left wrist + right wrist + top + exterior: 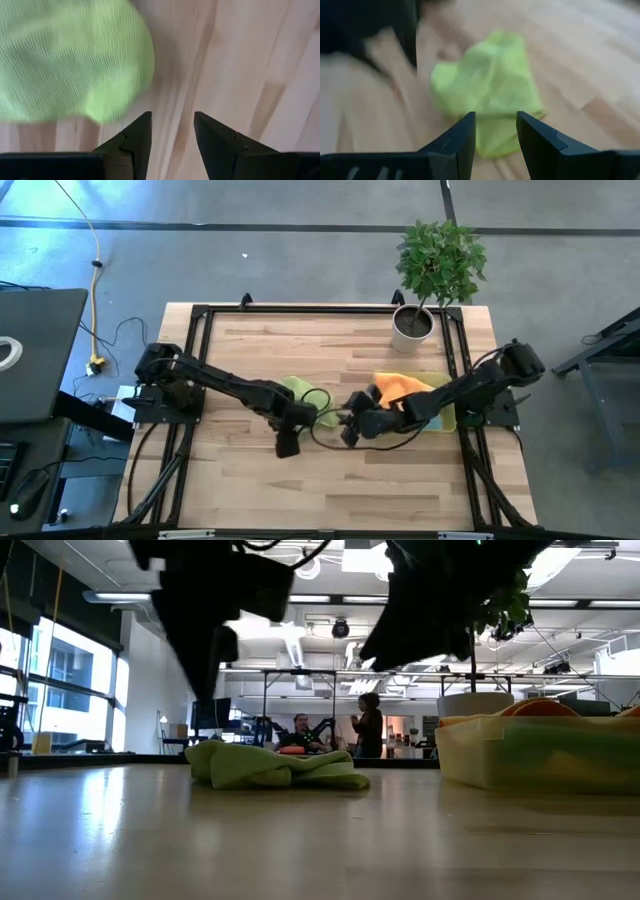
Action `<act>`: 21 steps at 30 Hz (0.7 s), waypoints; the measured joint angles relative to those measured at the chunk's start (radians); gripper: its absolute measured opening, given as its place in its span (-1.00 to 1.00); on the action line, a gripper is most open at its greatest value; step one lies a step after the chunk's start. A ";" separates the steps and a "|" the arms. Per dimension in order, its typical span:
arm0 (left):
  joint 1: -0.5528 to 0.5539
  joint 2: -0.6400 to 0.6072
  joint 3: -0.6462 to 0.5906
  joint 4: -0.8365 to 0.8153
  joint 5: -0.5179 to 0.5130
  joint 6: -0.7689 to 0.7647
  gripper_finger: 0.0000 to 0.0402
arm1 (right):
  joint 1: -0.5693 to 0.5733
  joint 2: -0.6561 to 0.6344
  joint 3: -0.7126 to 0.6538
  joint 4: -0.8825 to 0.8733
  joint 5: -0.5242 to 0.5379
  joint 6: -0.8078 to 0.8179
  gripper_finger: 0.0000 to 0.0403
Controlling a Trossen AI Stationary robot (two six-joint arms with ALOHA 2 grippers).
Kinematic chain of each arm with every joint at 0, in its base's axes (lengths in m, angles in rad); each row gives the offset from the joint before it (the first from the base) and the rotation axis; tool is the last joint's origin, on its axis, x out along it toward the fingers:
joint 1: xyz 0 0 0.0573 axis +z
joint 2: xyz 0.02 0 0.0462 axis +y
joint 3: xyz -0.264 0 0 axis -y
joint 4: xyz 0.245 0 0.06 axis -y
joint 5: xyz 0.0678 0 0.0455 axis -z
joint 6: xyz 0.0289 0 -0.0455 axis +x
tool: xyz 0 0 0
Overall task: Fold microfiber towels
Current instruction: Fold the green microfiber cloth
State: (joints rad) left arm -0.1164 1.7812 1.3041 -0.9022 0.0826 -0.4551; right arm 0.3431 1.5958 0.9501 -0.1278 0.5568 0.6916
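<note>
A lime green towel (300,390) lies crumpled in a heap on the wooden table near its middle; it also shows in the low view (270,766), the left wrist view (70,55) and the right wrist view (490,92). My left gripper (288,444) hangs above the table, nearer the near edge than the towel, open and empty (172,135). My right gripper (350,430) hangs above the table to the right of the towel, open and empty (496,135). An orange towel (402,386) lies on top of other towels in a clear bin (445,420) at the right.
A white plant pot (412,325) with a green plant stands at the far right of the table. The clear bin (530,752) stands under my right arm. A black frame (195,370) rims the table. People show in the room beyond in the low view.
</note>
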 joint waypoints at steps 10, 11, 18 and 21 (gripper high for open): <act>-0.093 -0.042 0.002 -0.272 0.058 -0.014 -0.31 | -0.003 0.185 0.000 0.068 -0.156 -0.322 -0.34; -0.096 -0.048 0.003 -0.265 0.063 -0.014 -0.31 | -0.003 0.198 0.000 0.071 -0.157 -0.344 -0.34; -0.099 -0.094 0.009 -0.272 0.062 -0.016 -0.31 | -0.028 0.265 0.000 0.136 -0.179 -0.451 -0.34; -0.088 -0.114 0.010 -0.261 0.052 -0.014 -0.31 | -0.049 0.289 0.000 0.168 -0.179 -0.472 -0.34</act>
State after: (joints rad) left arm -0.2047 1.6675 1.3140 -1.1631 0.1347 -0.4694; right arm 0.2939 1.8849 0.9504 0.0404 0.3774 0.2192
